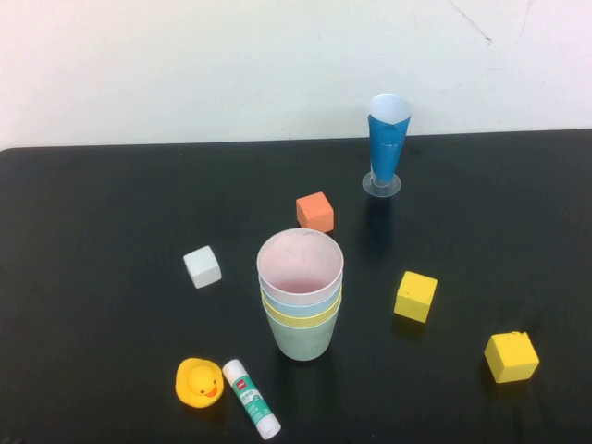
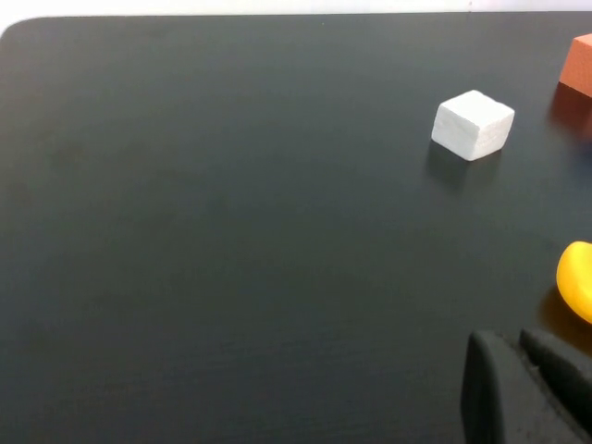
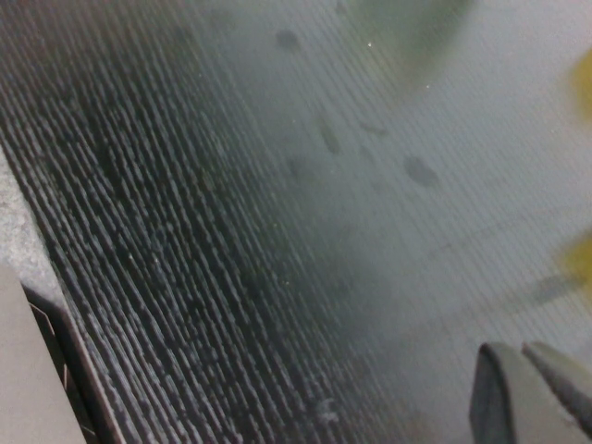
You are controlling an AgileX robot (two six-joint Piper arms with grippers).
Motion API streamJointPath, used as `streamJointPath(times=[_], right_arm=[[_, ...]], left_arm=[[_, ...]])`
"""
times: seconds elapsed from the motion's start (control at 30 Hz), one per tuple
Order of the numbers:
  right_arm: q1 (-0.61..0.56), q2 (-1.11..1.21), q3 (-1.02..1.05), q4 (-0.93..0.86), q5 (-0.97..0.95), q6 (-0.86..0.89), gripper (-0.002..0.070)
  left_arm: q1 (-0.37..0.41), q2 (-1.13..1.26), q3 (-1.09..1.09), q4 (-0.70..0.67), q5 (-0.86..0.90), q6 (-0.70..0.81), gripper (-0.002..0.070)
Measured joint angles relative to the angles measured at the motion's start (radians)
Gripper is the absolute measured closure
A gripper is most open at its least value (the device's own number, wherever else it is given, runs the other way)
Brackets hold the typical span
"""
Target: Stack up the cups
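- Beside the white foam cube, four matte plastic tumblers stand nested on the black counter: pink atop blue, yellow, green.
- Left gripper hovers near that cube, right gripper well above counter; both shut.

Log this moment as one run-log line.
cups: all four nested, pink innermost | left gripper: parked off-stack | right gripper: parked over table

The four cups sit nested mid-worktop. Behind them is one cube, the cone cup farther back-right. A left cube is beside them and two right cubes lie opposite. The duck and glue stick lie front-left. My left hand hangs near the duck, and my right hand is well above the worktop.
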Motion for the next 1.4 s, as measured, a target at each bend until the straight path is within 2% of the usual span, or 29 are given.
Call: streamJointPath(times=[0.6,0.73,0.87,1.13,1.27,1.4], right_arm=[[0.0,0.0,0.0,-0.002,0.0,0.0,0.0678],[-0.009,-0.021,0.0,-0.054,0.004,-0.032,0.0678],[-0.118,-0.105,0.0,-0.074,0.004,-0.049,0.0678],[-0.441,-0.292,0.005,-0.082,-0.017,-0.052,0.0678],[-0.578,-0.396,0.073,-0.084,-0.101,-0.052,0.0678],[-0.654,-0.491,0.183,-0.068,-0.206,-0.051,0.0678]], left_arm=[[0.0,0.0,0.0,0.0,0.0,-0.008,0.0674],[0.0,0.0,0.0,0.0,0.0,-0.008,0.0674],[0.0,0.0,0.0,0.0,0.0,-0.008,0.0674],[0.0,0.0,0.0,0.0,0.0,-0.008,0.0674],[0.0,0.0,0.0,0.0,0.0,-0.008,0.0674],[0.0,0.0,0.0,0.0,0.0,-0.008,0.0674]])
